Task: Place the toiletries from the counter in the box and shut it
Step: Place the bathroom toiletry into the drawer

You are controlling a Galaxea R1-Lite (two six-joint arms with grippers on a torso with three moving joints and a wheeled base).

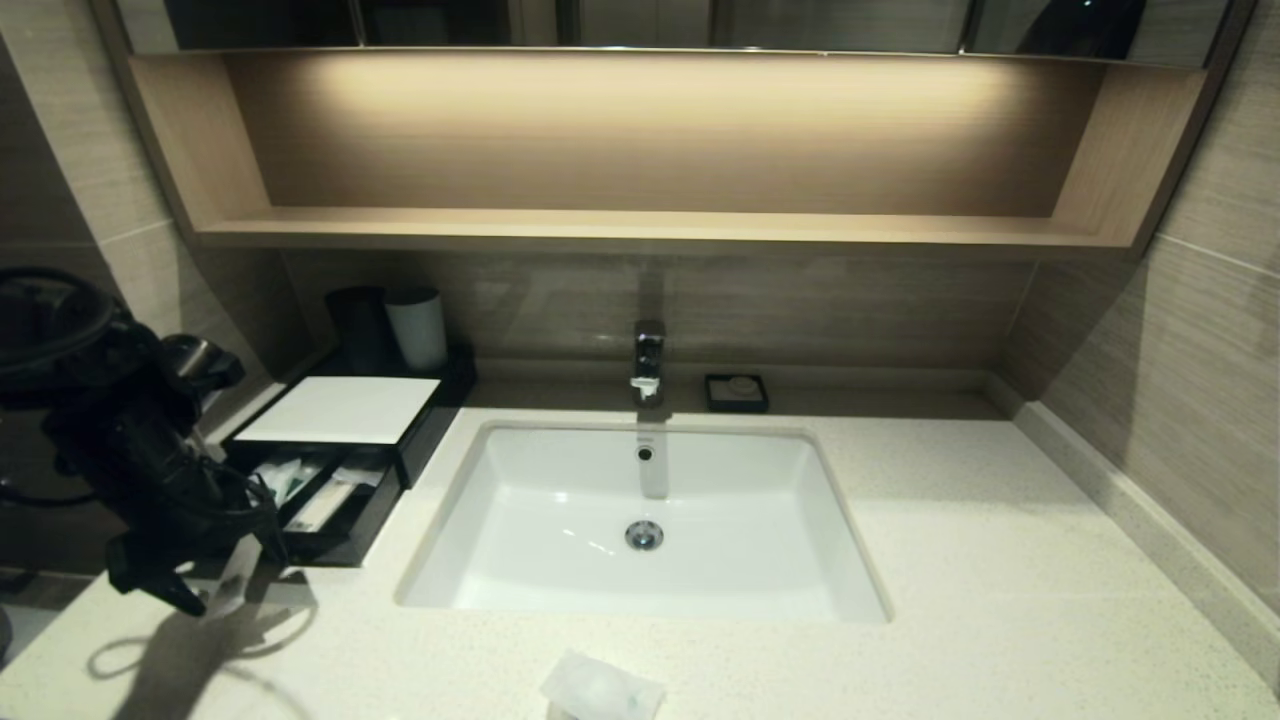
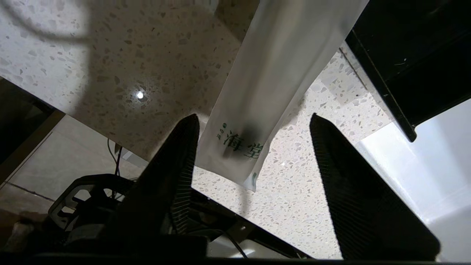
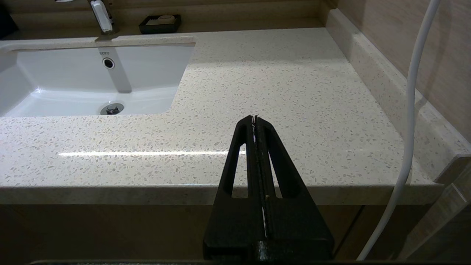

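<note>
Reaching for a sachet [image 2: 272,81] at the surface's [image 1: 1000,560] left front, just before the open box [image 1: 340,470], we hold our left gripper [image 2: 254,154] around its end, jaws spread, one finger touching it. Next we judge: pinch, lift, drop it in the drawer. A packet [image 1: 600,688] waits near the front edge. Our right gripper [image 3: 255,121] sits parked, jaws pressed together.

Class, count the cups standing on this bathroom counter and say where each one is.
2. A black cup and a white cup stand side by side at the back left of the counter, behind the box. None seems hidden.
</note>
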